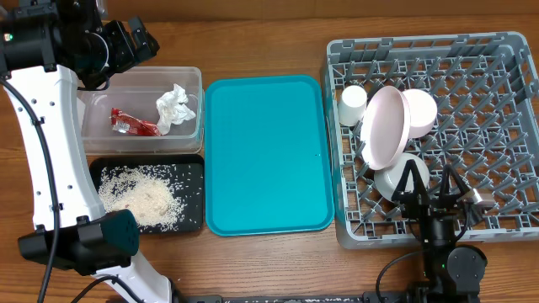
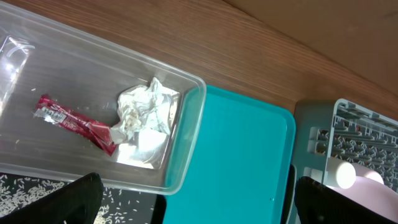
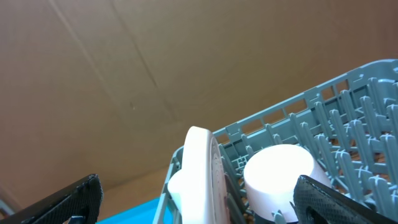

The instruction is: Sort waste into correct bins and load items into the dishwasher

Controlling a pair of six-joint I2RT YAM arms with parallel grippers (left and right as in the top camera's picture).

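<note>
My left gripper (image 1: 137,40) and right gripper (image 1: 429,183) stand wide and empty. The tray (image 1: 268,151) is bare, so sorting looks finished; I retract next.

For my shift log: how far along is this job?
Done, apparently: red wrapper and crumpled white tissue in the clear plastic bin, rice in the black tray, pink plate, white cup and white bowl in the grey rack. In hand: nothing; left gripper and right gripper open. Left: nothing on the teal tray.
</note>
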